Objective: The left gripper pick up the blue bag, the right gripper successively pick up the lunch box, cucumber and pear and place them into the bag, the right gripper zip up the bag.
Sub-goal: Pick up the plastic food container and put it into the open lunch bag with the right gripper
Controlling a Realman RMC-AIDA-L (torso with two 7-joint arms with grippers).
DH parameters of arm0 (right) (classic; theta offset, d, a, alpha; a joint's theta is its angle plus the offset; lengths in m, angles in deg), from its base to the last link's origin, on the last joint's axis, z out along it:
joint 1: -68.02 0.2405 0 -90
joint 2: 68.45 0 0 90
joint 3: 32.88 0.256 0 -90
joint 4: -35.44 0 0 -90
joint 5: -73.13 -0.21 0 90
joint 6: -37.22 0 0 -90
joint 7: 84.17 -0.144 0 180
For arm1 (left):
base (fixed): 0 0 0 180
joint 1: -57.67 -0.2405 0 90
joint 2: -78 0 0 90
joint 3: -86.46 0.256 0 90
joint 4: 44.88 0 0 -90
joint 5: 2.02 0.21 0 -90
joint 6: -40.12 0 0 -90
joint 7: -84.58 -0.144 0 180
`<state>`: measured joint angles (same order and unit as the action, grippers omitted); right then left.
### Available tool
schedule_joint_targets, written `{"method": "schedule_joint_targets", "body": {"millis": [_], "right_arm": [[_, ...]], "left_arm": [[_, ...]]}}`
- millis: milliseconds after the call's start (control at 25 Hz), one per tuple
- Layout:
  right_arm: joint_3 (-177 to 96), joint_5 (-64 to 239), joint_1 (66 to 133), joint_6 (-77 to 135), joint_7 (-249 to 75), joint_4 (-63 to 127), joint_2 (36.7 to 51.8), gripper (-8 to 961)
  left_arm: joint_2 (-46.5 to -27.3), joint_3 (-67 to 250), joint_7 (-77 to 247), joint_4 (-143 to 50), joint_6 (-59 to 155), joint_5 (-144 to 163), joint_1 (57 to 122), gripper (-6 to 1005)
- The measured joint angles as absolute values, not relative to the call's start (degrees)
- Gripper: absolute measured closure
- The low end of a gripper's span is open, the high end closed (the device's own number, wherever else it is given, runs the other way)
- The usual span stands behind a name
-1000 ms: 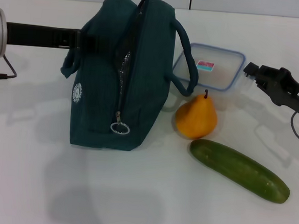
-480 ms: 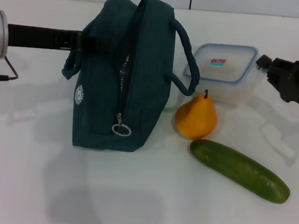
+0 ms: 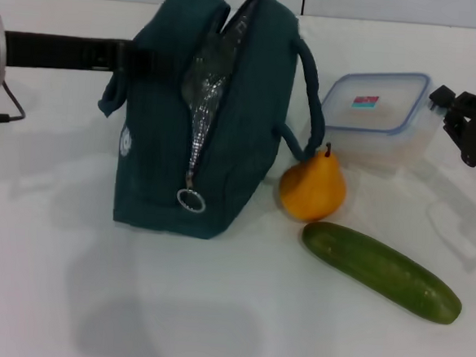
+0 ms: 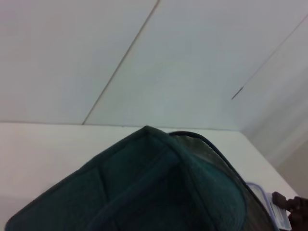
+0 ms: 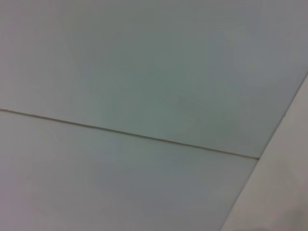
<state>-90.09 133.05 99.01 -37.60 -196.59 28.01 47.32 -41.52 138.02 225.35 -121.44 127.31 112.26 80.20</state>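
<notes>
- blue bag (image 3: 241,130): matt woven cloth, crinkled silver foil lining
- lunch box (image 3: 377,115): clear plastic
- cucumber (image 3: 381,271): smooth, slightly glossy skin
- desk (image 3: 43,279): smooth white surface

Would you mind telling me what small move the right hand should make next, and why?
Probably lift the clear blue-rimmed plastic lunch box, raised at the right hand, higher and to the right, away from the dark teal fabric bag. The left hand holds the bag up with its zip gaping, foil lining showing, while the orange pear and green cucumber lie on the table.
</notes>
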Motion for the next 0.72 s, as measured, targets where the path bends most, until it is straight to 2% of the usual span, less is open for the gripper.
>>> {"method": "schedule_joint_targets", "body": {"millis": [720], "right_arm": [[-90.01, 126.24, 97.25, -43.71, -197.88, 28.80, 47.13, 858]], "left_arm": [[-41.32, 137.52, 225.20, -122.30, 127.40, 110.73, 80.43, 955]]}}
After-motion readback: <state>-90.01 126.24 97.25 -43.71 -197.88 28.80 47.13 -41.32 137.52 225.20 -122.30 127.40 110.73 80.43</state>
